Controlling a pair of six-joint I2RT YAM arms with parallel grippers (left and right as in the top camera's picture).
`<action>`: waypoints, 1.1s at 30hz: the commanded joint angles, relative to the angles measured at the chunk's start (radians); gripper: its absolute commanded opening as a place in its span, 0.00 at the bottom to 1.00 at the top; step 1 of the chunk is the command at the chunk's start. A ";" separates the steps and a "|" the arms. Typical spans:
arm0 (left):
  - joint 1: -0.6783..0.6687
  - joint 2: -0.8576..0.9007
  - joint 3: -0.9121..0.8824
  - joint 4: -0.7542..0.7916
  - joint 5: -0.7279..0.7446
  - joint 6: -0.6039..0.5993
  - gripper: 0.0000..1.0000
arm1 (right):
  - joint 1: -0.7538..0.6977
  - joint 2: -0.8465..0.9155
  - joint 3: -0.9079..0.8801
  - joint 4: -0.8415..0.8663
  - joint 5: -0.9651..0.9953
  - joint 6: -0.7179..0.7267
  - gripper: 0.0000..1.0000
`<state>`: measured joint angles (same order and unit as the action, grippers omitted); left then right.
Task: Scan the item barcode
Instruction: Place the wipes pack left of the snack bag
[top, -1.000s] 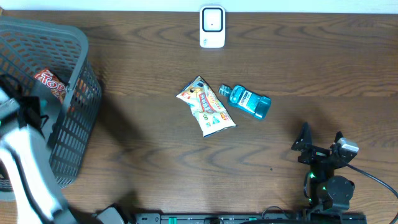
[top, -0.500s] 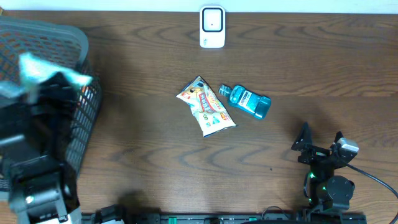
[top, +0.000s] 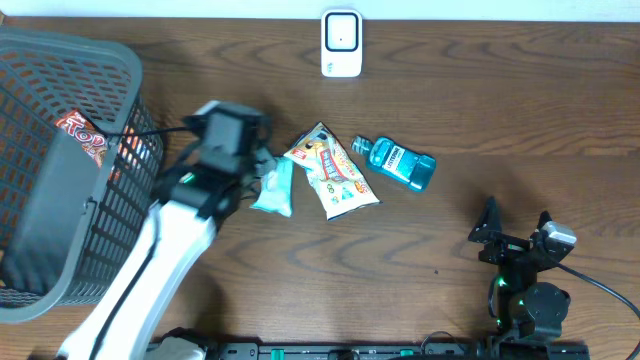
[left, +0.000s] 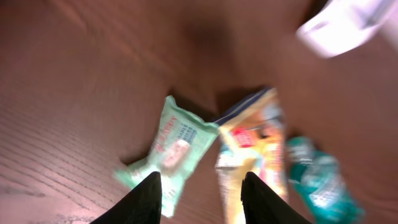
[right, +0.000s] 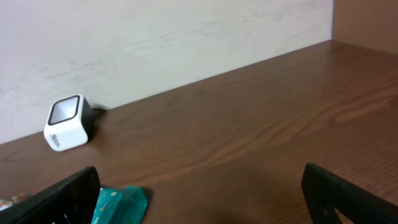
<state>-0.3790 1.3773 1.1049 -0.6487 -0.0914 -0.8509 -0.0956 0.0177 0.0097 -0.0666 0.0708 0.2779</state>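
**Packet at the left fingers, scanner ahead**

The left gripper (left: 200, 179), part-closed, seems to pinch the near end of the mint-green packet (top: 274, 190), whose long axis points away, beside the snack bag (top: 332, 172). The barcode scanner (top: 341, 43) stands beyond, nearer this arm.

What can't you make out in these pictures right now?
- Print on the green packet: left wrist view, motion blur.
- Barcodes on the snack bag and mouthwash bottle: overhead, too small.
- Contents of the basket: overhead, mesh wall and frame edge hide most.
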 joint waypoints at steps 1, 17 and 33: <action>-0.015 0.131 0.006 0.008 -0.058 -0.084 0.42 | 0.005 0.000 -0.004 -0.001 0.001 -0.009 0.99; -0.056 0.262 0.056 0.093 -0.026 0.092 0.71 | 0.005 0.000 -0.004 -0.001 0.001 -0.010 0.99; 0.231 -0.323 0.175 0.108 -0.660 0.480 0.98 | 0.005 0.000 -0.004 -0.001 0.001 -0.010 0.99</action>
<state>-0.2565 1.0660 1.2797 -0.5350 -0.5556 -0.4282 -0.0956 0.0177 0.0097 -0.0669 0.0708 0.2779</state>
